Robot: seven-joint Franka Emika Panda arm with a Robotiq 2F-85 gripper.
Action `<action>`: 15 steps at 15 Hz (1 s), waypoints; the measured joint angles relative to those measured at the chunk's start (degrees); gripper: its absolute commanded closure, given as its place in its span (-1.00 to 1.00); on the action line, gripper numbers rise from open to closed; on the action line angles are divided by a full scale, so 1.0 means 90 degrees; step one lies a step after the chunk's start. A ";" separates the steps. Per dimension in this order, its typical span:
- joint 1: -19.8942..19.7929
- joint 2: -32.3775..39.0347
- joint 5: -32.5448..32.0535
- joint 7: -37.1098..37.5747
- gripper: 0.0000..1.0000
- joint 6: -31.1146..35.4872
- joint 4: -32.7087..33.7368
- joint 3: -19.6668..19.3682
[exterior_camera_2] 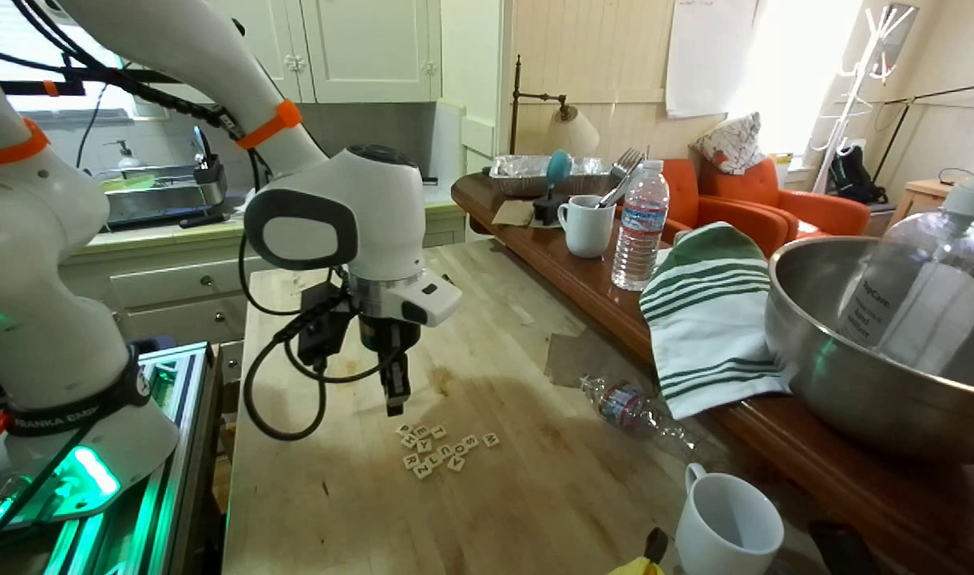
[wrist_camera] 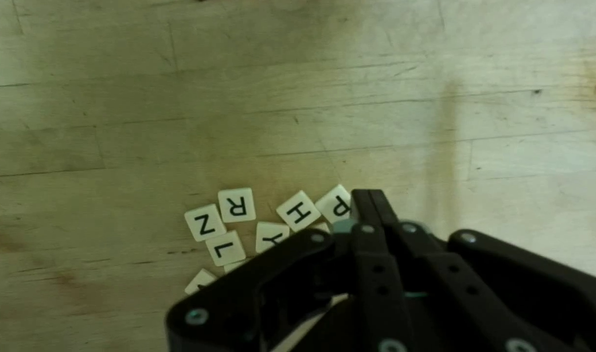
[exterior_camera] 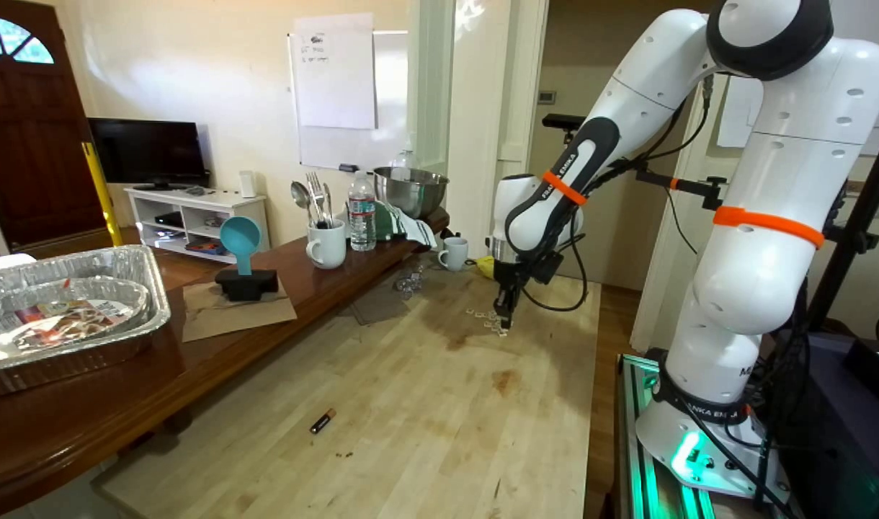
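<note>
Currently, my one gripper (wrist_camera: 370, 195) hangs pressed together over the pale tabletop (exterior_camera_2: 375, 519).
I count thirteen letter tiles (exterior_camera_2: 433, 459) there, near the gripper, plus two white mugs (exterior_camera_2: 704, 533) and two water bottles (exterior_camera_2: 639, 239).

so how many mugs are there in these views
2, both showing in both exterior views: one mug holds cutlery on the dark wooden counter; another mug stands on the pale table beside a yellow item. Others may be hidden.
</note>
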 measured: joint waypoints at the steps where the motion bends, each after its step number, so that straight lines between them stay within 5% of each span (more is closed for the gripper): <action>1: 0.0000 0.0000 0.0000 -0.0024 1.00 0.0000 0.0003 0.0000; 15: -0.0001 0.0254 0.0085 -0.1502 1.00 0.0271 0.0036 -0.0145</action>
